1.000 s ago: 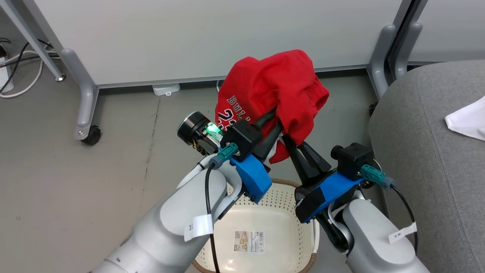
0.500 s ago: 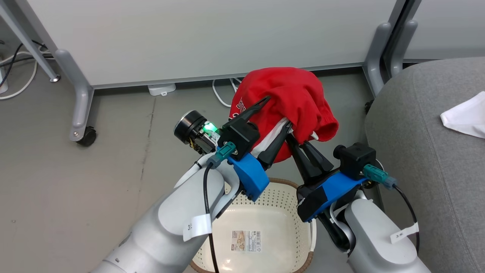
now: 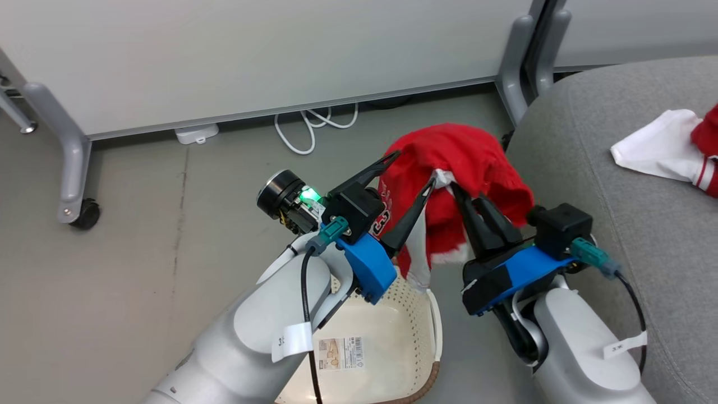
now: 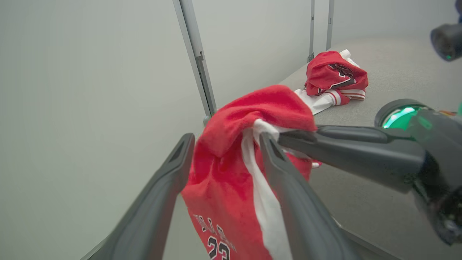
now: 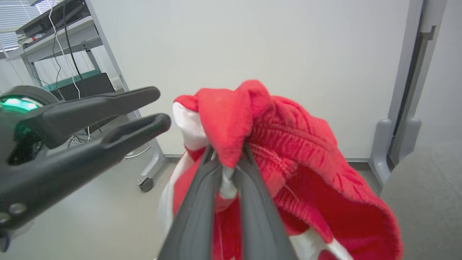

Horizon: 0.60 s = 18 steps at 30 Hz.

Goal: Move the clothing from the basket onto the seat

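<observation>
In the centre of the head view, a red jersey [image 3: 465, 160] hangs in the air, bunched over the tips of both tools. The right tool [image 3: 468, 196] is clamped on it: in the right wrist view its two dark fingers [image 5: 252, 202] press together on a fold of red and white cloth, and the rest of the garment drapes down and to the right of them. The left tool [image 3: 412, 170] stands with its jaws apart; in the left wrist view the jersey, with a white stripe and a black-and-white number, hangs in the gap between its fingers [image 4: 158, 202], close against the right-hand one. The garment is above the grey floor [image 3: 140, 224], between the basket [image 3: 433, 320] at the bottom centre and the seat [image 3: 589, 185] at the right edge; its lower hem overlaps the basket's upper rim in the picture. A paper label [image 3: 341, 352] lies on the basket's bottom. On the seat, at the upper right, lie a piece of white fabric [image 3: 653, 148] and, touching it, a second red jersey [image 3: 708, 132]. A white cable [image 3: 307, 130] lies on the floor below the pale partition [image 3: 252, 50] at the top.
</observation>
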### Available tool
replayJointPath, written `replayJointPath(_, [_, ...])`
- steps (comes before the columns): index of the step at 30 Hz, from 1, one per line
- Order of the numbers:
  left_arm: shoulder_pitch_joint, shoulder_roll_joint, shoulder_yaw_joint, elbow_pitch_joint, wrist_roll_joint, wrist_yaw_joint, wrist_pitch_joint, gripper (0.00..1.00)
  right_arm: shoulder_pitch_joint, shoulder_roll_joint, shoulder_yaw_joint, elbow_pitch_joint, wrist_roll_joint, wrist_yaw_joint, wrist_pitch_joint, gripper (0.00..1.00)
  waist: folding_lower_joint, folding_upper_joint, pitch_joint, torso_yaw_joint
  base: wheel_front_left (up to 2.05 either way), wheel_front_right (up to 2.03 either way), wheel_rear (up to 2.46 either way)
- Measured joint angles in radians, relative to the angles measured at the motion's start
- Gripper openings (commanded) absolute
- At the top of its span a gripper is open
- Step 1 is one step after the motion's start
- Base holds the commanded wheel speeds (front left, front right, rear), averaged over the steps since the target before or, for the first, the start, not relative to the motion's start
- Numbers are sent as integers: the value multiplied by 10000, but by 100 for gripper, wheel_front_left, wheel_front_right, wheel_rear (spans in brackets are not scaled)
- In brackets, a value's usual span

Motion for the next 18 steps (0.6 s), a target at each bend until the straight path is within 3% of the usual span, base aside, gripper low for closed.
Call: replayJointPath(18, [64, 151, -178, -98, 61, 0, -10, 100, 481, -430, -1733, -1011, -360, -2, 0, 0, 0, 0, 529, -1437, 0, 0, 0])
